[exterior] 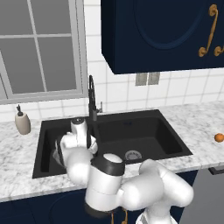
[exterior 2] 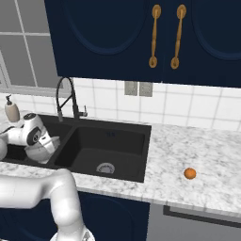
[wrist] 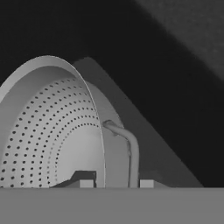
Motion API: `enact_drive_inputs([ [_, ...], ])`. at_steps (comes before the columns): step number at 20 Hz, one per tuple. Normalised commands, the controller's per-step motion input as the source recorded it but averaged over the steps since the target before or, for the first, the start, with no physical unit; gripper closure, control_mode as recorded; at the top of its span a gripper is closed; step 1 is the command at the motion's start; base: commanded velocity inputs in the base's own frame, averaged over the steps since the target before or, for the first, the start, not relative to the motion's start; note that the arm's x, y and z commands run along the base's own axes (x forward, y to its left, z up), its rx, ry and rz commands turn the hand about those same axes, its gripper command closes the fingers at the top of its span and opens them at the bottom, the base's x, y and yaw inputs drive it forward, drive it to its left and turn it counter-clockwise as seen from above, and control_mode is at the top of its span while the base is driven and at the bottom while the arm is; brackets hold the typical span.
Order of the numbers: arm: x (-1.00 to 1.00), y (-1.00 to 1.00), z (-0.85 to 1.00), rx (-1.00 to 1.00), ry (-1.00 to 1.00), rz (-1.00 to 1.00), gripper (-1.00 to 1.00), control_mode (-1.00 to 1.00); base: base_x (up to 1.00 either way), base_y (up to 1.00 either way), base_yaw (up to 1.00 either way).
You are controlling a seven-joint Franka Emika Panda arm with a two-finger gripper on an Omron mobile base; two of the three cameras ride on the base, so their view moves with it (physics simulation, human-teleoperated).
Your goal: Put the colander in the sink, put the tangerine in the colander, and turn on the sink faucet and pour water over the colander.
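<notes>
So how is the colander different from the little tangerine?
The colander is silver-grey metal; the tangerine is bright orange. The colander is full of small holes, while the tangerine looks smooth. The colander is much bigger. The colander is in the left basin of the black sink, its rim between the fingers of the robot's hand; the tangerine sits alone on the marble counter. Both are round.
</notes>
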Motion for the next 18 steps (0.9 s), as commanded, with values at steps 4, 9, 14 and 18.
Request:
enact_drive_inputs([
  [4, -0.09, 0.02, -0.09, 0.00, -0.09, 0.05, 1.00, -1.00, 0.00, 0.00, 0.00],
  [9, -0.09, 0.00, -0.07, 0.00, -0.13, 0.01, 1.00, -1.00, 0.00, 0.00, 0.00],
  [14, -0.06, 0.00, -0.39, 0.02, -0.02, 0.01, 1.00, -1.00, 0.00, 0.00, 0.00],
  [18, -0.05, 0.00, -0.44, 0.05, 0.00, 0.00, 1.00, -1.00, 0.00, 0.00, 0.00],
])
